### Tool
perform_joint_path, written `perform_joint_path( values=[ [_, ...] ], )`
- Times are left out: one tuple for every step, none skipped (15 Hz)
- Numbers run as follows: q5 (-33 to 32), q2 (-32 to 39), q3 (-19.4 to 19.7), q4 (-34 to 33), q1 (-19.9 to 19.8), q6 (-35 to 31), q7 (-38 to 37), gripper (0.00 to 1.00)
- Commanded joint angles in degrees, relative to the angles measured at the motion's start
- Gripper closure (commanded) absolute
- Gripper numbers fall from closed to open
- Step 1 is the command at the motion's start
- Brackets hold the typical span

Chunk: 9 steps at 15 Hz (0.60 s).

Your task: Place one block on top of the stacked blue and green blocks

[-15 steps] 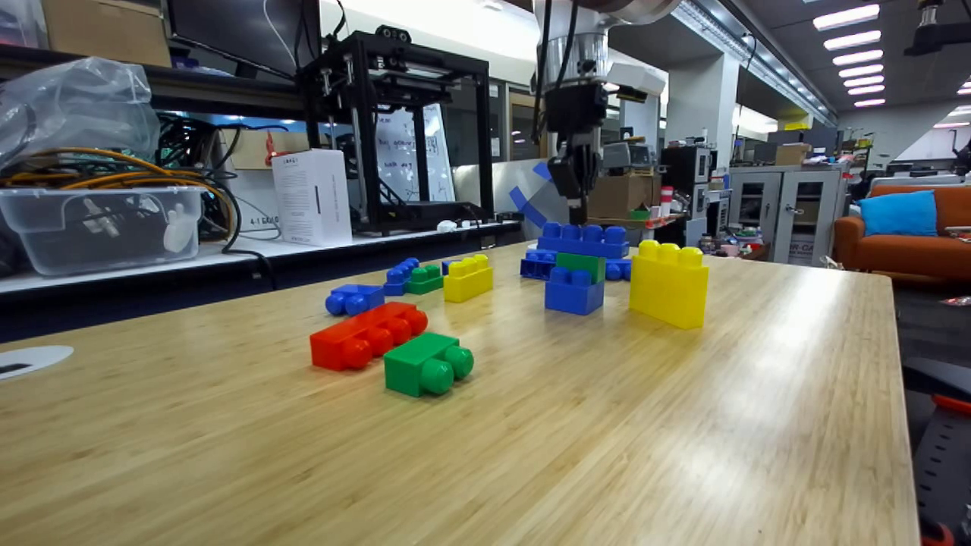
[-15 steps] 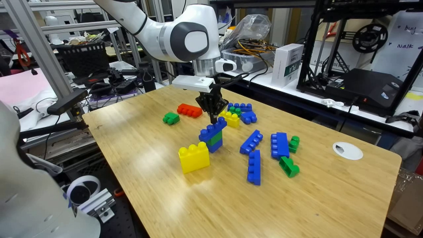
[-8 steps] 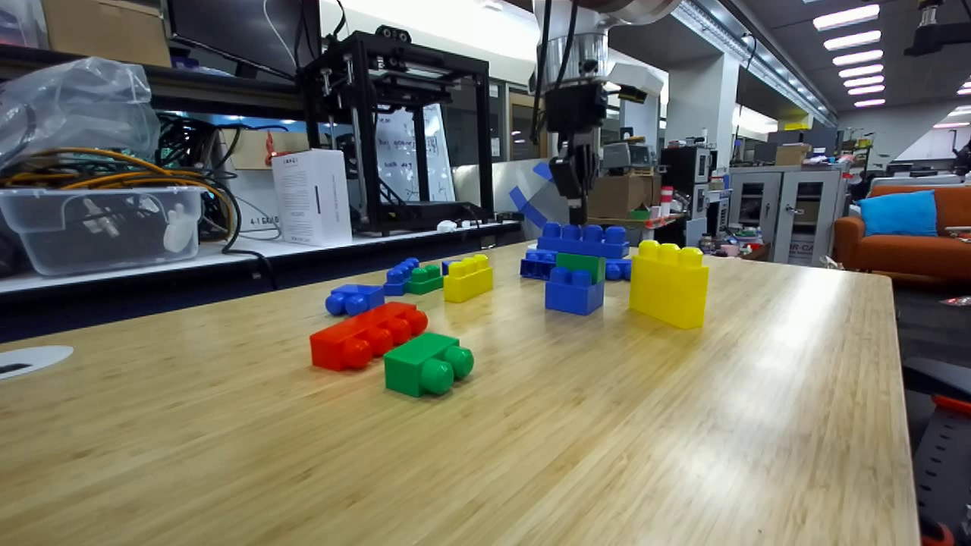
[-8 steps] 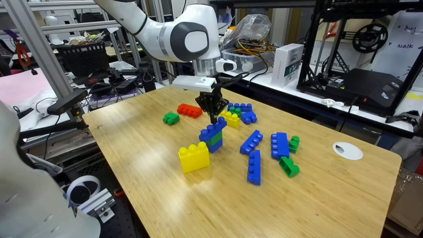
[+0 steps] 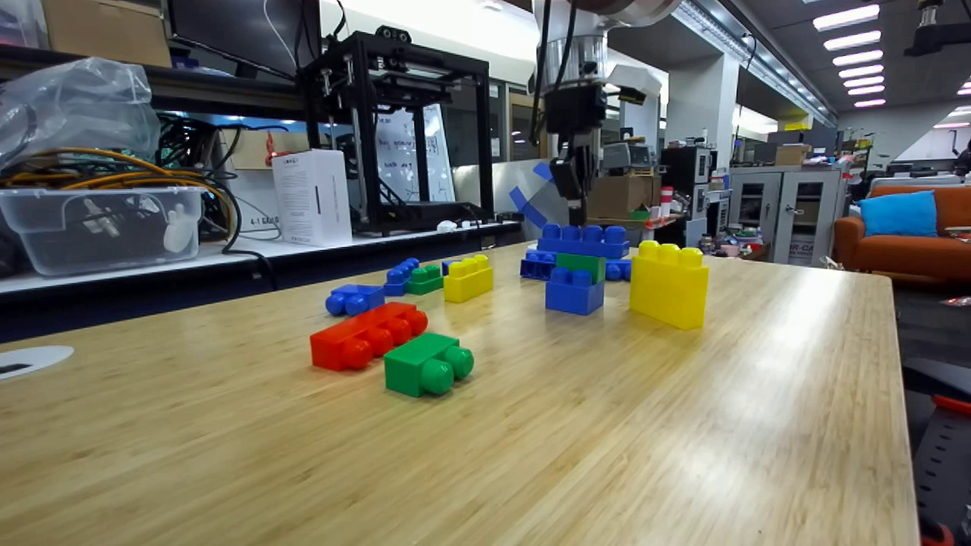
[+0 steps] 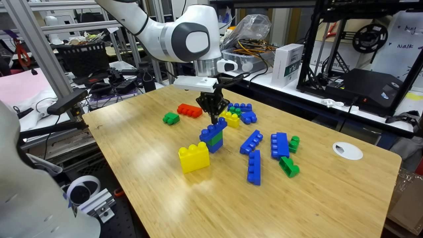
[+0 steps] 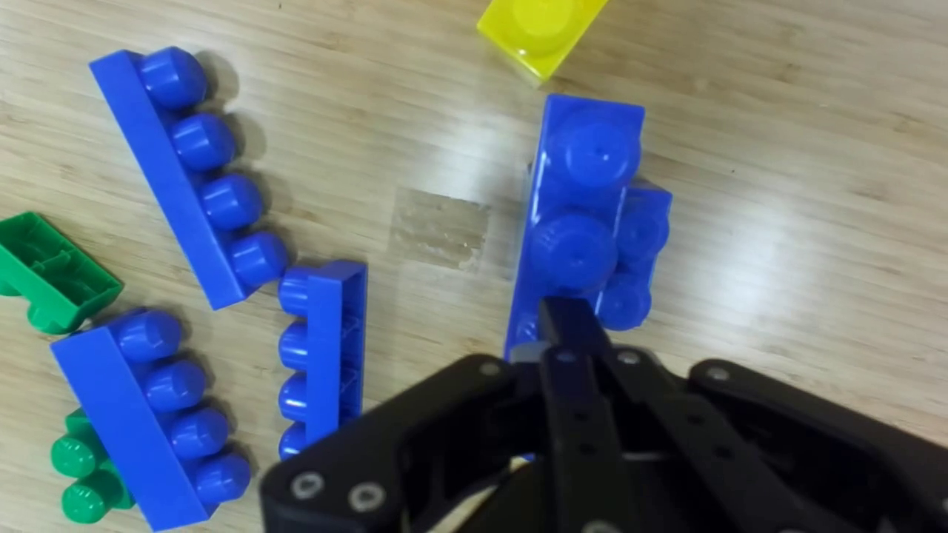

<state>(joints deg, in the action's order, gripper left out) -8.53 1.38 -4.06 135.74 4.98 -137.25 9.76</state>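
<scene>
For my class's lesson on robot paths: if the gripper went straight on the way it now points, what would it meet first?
The long blue block lying on the green block: the gripper points down at its studded top. Depth is unclear, so they may already be touching.

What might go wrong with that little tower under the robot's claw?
The closed gripper points down at the top of the long blue block, so a push off-centre or sideways could tip it.

The long blue block overhangs the green block at both ends; how firmly it is seated I can't tell, so it may come loose.

The green block covers only part of the lower blue block. Uneven pressing might topple pieces, perhaps onto the big yellow block nearby.
</scene>
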Motion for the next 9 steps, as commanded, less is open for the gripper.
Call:
perform_joint_path(
  values=[
    [0.5, 1.6, 0.0, -0.5, -0.4, -0.5, 1.8, 1.00],
    [0.5, 1.2, 0.0, -0.4, -0.5, -0.6, 1.8, 1.00],
    [0.5, 0.7, 0.1, -0.4, -0.5, -0.7, 1.7, 1.00],
    [0.4, 0.3, 0.1, -0.4, -0.5, -0.7, 1.6, 1.00],
    [0.2, -0.3, 0.2, -0.4, -0.6, -0.7, 1.3, 1.00],
    [0.0, -1.0, 0.3, -0.4, -0.6, -0.7, 1.0, 1.00],
    [-0.2, -1.7, 0.4, -0.6, -0.6, -0.6, 0.5, 1.00],
    [-0.4, -2.5, 0.5, -0.7, -0.7, -0.6, 0.3, 1.00],
    [-0.6, -3.3, 0.5, -0.8, -0.6, -0.5, 0.0, 1.00]
  ],
)
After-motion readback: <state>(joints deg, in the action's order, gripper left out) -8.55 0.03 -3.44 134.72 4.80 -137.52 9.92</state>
